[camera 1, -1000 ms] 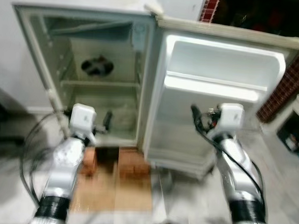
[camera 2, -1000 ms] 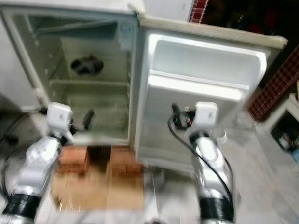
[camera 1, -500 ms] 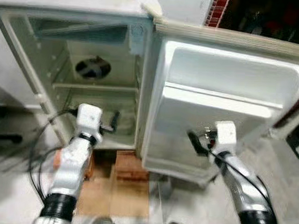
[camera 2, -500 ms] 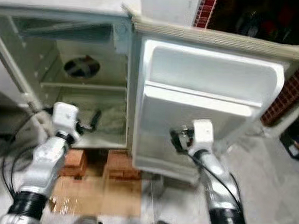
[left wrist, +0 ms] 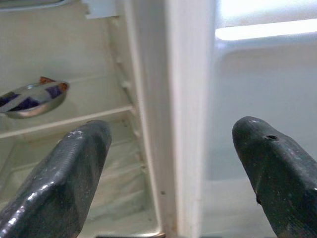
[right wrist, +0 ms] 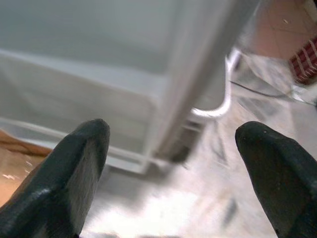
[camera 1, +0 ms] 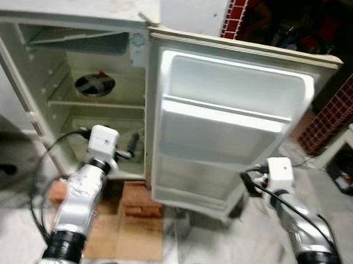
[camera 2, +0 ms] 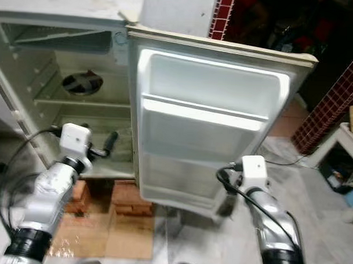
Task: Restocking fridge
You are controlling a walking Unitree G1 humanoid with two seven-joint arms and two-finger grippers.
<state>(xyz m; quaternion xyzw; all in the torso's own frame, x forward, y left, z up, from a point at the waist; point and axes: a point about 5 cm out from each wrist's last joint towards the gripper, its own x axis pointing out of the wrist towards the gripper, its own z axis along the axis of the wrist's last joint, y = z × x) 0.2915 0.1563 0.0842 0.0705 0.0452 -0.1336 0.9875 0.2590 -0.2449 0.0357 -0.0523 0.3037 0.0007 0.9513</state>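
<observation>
As fridge door [camera 1: 229, 128] gapes, right tool [right wrist: 171, 163] beside edge.

Bowl [camera 1: 94, 84] on fridge [camera 1: 61, 113] shelf

The door [camera 1: 234, 128] leaves the right part of the fridge [camera 1: 80, 76] interior in view, and the fridge's left wall is cut off by the picture's edge. The left gripper [camera 1: 131, 146] covers part of the lower shelf. In the left wrist view the bowl [left wrist: 30, 99] on the shelf is cut off at the edge, its contents too small to tell. The right wrist view is blurred; the floor [right wrist: 198, 198] beyond the door's corner can still be made out. The right gripper [camera 2: 222, 175] can be told apart from its cable.
</observation>
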